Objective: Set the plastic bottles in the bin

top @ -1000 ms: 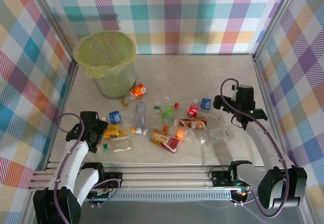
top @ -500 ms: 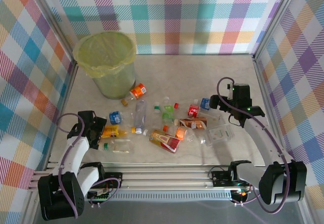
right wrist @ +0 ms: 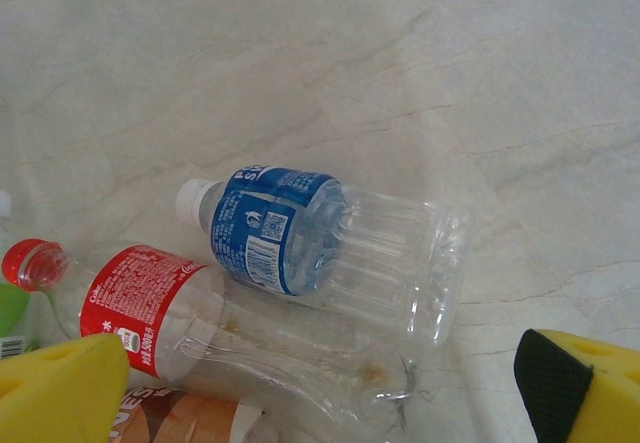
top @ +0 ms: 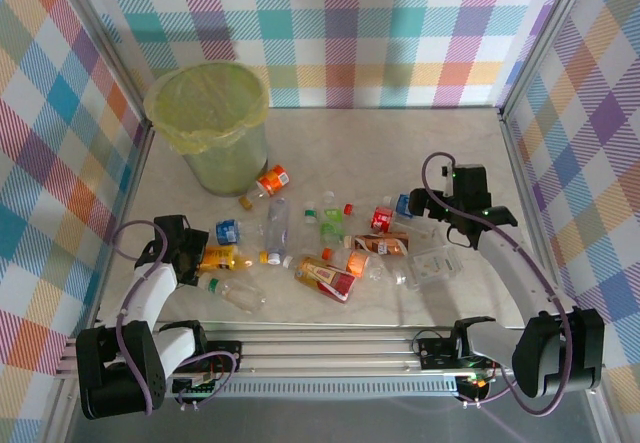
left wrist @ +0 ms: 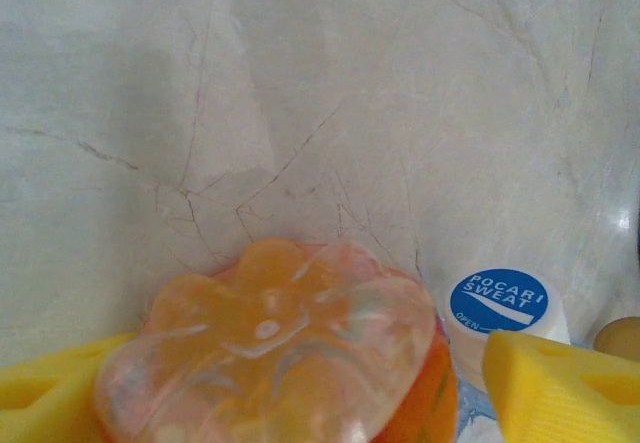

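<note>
The orange bottle (left wrist: 270, 353) looms blurred, cropped at the bottom edge.

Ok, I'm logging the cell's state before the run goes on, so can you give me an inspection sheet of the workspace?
Surface: pale marbled tabletop, no spills seen.
Job's things: plastic bottles scattered mid-table, outside the bin, which stands upright at the far left.
Clutter: a clear plastic container beside the bottles.
Grippers: left gripper open around the base of an orange bottle; right gripper open near a blue-labelled bottle.
Cables: purple cables looped along both arms.
Surroundings: plaid walls; metal frame rail at the near edge.
</note>
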### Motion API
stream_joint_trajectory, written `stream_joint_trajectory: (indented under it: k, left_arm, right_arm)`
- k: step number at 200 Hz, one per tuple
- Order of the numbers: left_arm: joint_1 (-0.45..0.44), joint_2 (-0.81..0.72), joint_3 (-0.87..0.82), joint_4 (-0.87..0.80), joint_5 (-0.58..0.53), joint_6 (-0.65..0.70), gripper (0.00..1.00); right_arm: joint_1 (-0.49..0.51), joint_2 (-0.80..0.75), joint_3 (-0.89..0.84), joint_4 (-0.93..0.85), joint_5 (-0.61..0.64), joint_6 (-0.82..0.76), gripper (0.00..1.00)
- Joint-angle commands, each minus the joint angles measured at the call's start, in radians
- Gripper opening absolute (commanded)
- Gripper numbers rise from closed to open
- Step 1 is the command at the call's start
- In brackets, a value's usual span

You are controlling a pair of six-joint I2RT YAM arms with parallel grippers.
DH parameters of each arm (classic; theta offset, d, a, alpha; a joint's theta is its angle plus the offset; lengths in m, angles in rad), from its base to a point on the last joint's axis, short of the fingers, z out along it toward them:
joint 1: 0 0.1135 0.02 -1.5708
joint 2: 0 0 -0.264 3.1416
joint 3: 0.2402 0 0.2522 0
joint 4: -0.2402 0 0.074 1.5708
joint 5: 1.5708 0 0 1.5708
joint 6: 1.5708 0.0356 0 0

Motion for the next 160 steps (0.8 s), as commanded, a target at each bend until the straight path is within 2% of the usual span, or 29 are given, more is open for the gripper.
stream_joint_trajectory:
  k: [1,88,160]
  left_arm:
    - [0.017,-0.007,0.019,0.004,-0.009,-0.019,0.8]
    - [0.016,-0.049,0.079,-0.052,-0.033,-0.038,0.61]
    - [0.018,-0.219,0.147,-0.242,-0.068,-0.038,0.53]
  right_arm:
    - [0.01,0.008,0.037,0.017,-0.006,-0.004,1.0]
    - [0.016,0.009,0.039,0.02,0.005,-0.015,1.0]
    - [0.024,-0.009,0.037,0.015,0.01,-0.006,1.0]
